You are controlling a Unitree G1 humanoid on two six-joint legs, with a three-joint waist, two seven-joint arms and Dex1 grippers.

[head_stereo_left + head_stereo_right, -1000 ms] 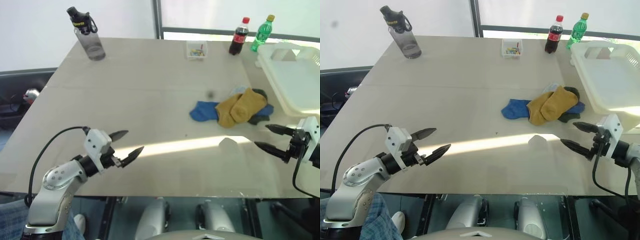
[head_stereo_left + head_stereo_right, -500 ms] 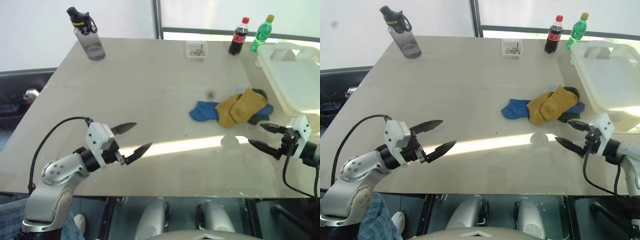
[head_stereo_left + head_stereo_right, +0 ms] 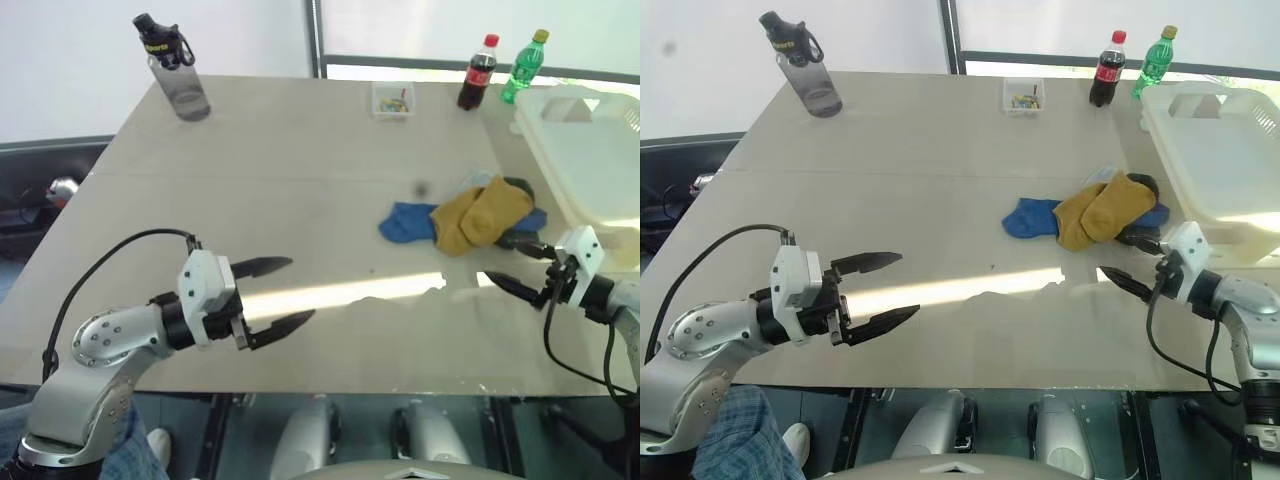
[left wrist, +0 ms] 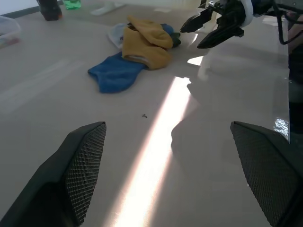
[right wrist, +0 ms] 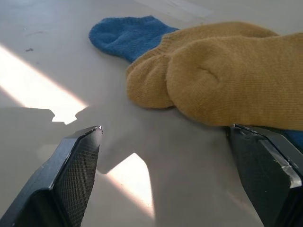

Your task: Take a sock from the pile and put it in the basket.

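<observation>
The counter carried the basket at its right edge, with the pile just beside it. The left pincer hovered wide and empty, well apart. The right pincer stood wide at the pile; its wrist view showed two mustard socks overlapping a blue sock.

I see soft knitted cloth in the pile, a smooth, slightly glossy table, and the basket in translucent plastic.

Silver arms, black fingers, black cables
</observation>
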